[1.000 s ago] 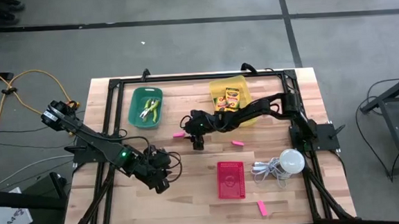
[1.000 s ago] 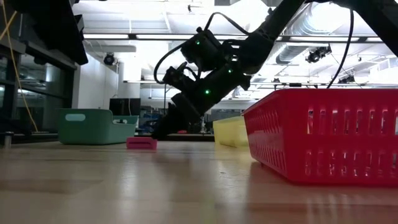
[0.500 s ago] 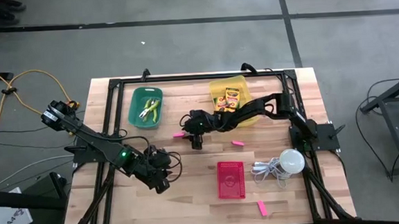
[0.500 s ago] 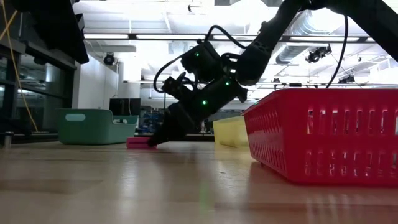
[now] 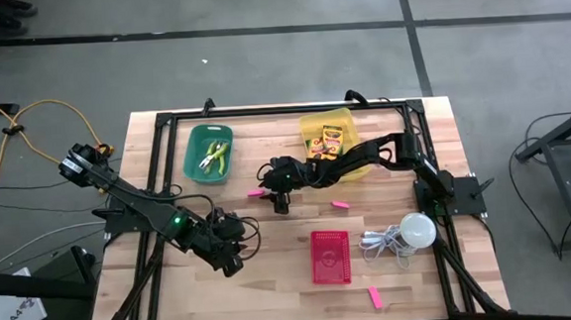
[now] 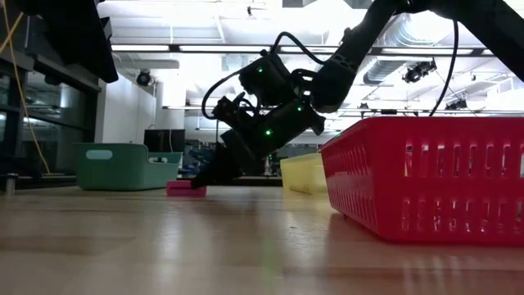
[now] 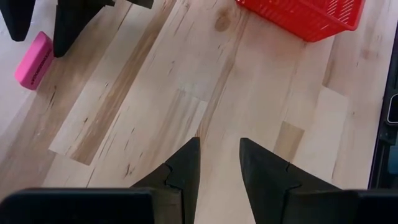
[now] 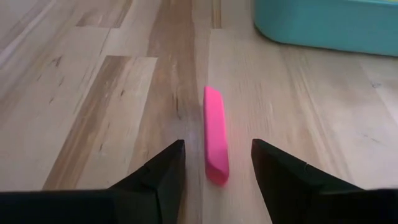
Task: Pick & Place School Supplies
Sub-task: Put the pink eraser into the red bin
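Right gripper (image 8: 214, 163) open, fingers straddling small pink oblong eraser (image 8: 214, 134) on wooden table (image 8: 93, 93); left gripper (image 7: 219, 163) parted, empty

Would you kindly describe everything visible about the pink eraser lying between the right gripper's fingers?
The pink eraser is a small oblong block with rounded ends, matte and rubbery-looking, with dark lettering on one side. It lies flat on the wooden table, near the green bin. The right gripper stands open astride one end of it, one finger on each side; neither finger visibly touches it. Only the table is in contact with it.
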Robot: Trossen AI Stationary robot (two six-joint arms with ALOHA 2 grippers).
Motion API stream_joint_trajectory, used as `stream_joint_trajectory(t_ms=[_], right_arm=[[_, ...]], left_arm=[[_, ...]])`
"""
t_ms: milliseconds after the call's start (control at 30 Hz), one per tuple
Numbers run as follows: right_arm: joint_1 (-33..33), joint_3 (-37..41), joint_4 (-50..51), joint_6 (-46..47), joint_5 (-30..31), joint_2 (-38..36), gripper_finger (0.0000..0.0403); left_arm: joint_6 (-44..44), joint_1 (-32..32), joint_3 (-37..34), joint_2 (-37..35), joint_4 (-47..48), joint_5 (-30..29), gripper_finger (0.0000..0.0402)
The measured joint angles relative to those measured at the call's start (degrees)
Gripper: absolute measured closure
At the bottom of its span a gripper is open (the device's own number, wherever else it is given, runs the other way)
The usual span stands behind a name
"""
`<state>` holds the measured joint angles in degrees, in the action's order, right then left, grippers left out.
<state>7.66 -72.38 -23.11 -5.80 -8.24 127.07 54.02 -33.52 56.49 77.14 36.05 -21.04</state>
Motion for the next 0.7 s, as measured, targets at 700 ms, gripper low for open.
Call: stream_joint_trajectory(t_ms=[700], right_arm=[[0.3,-0.2,-3.8,1.6,-1.5,2.6,0.0229]], left_arm=[[0.0,0.0,0.0,0.0,-0.9,0.0,0.0293]])
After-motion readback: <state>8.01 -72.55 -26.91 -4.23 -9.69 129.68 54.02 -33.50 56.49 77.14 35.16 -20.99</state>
